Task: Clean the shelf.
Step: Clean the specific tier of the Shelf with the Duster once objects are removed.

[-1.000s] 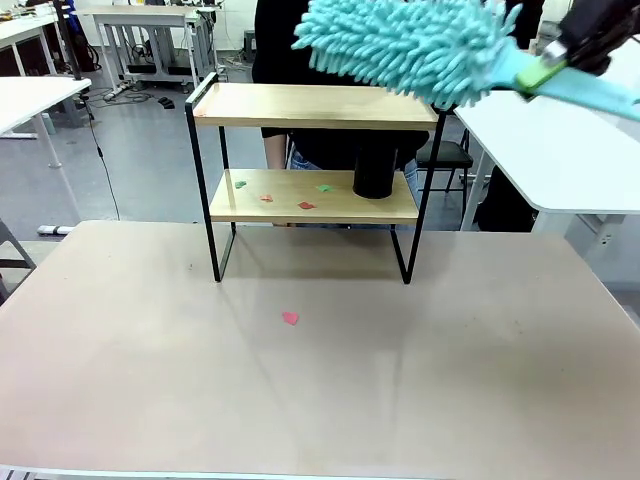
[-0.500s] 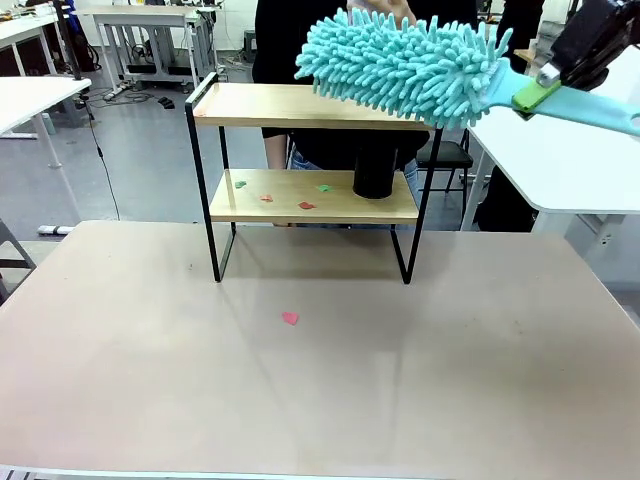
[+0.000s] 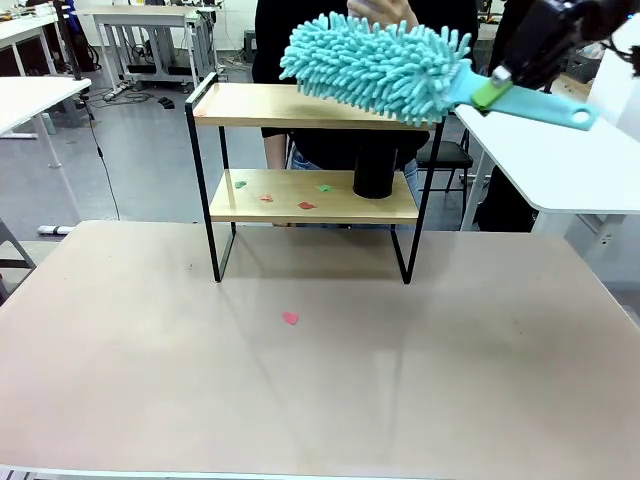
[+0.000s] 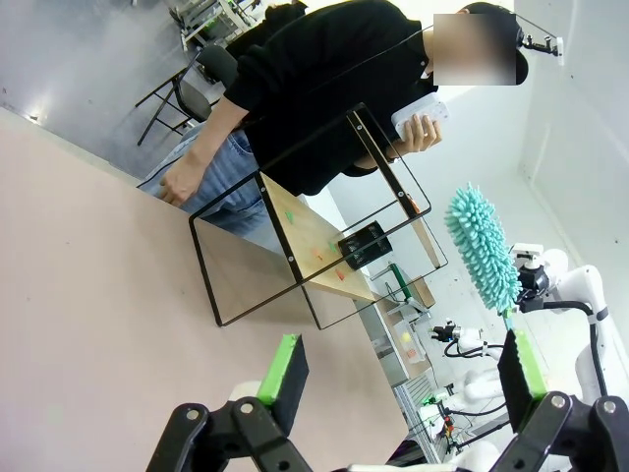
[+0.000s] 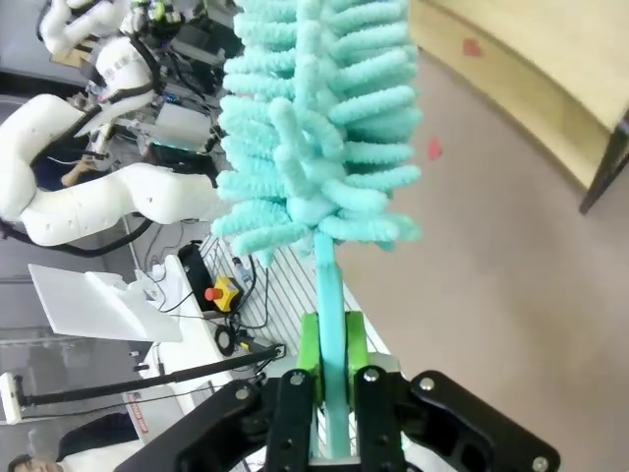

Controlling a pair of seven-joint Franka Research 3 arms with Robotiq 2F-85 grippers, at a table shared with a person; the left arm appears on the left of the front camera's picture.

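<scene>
The shelf [image 3: 300,106] stands at the table's far middle, two wooden boards in a black frame. Small coloured paper scraps [image 3: 306,205] and a black cup [image 3: 373,170] lie on its lower board. My right gripper [image 3: 495,88] is shut on the handle of a teal fluffy duster [image 3: 375,62], whose head hangs over the right part of the top board; I cannot tell whether they touch. In the right wrist view, the gripper [image 5: 331,372] clamps the duster [image 5: 314,128] handle. My left gripper [image 4: 403,372] is open, well above the table, facing the shelf [image 4: 314,236].
A pink scrap [image 3: 290,318] lies on the beige table [image 3: 320,400] in front of the shelf. A person in black [image 3: 300,40] stands behind the shelf, holding a phone [image 4: 418,116]. A white table [image 3: 560,160] stands at the right.
The right gripper has swung the duster leftward and a little down, so its head now sits lower over the top board. The scraps and the cup have not moved.
</scene>
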